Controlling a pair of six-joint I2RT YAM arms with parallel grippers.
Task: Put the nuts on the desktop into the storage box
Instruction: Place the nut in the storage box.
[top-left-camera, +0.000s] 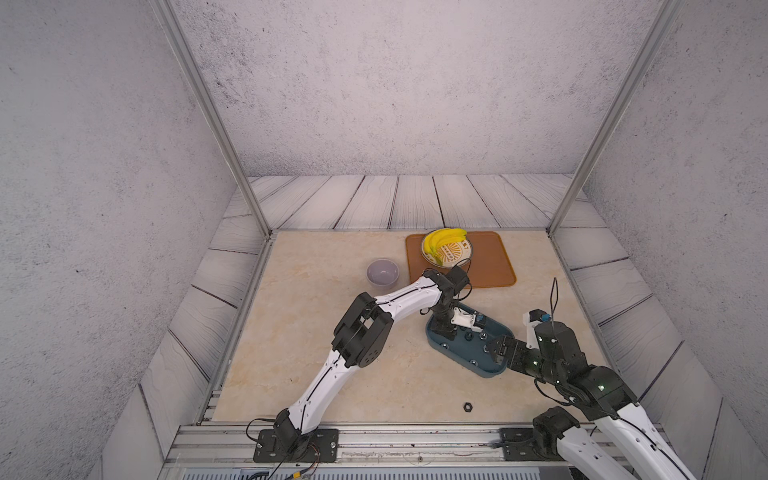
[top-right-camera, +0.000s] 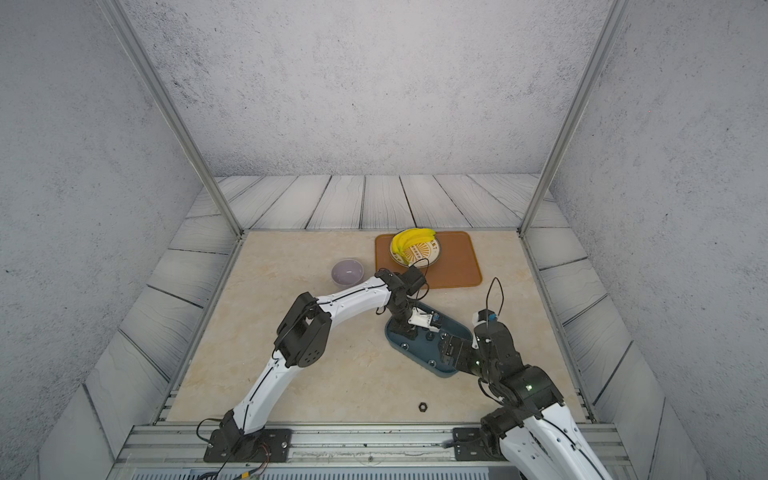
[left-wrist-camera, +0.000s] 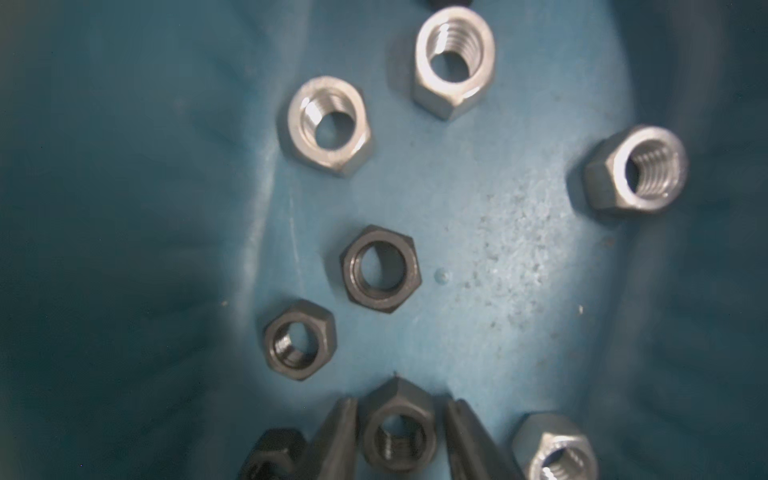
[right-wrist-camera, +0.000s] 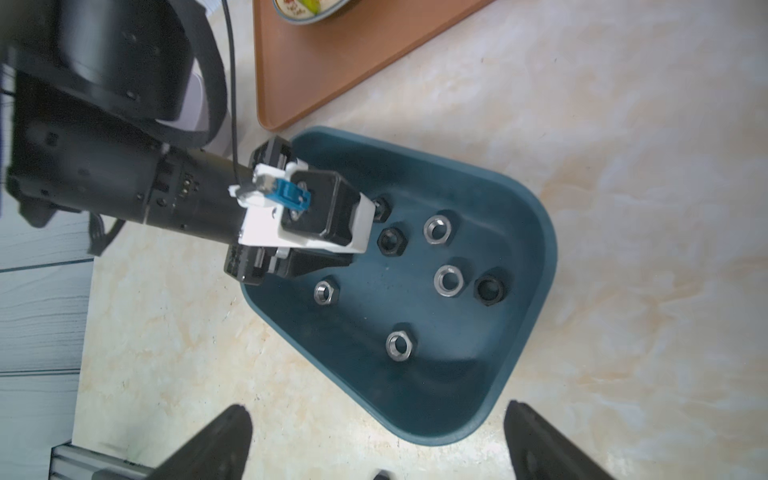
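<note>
The storage box is a shallow teal plastic tub with rounded corners and a matte, faintly speckled floor. It sits on the cream, marble-patterned tabletop. Inside lie hexagonal threaded metal nuts, some bright silver, some dull black. The left gripper is down in the box, its fingers slightly parted either side of a black nut. The right gripper stands wide apart and empty at the box's end. One lone nut, black, lies on the tabletop near its front edge.
</note>
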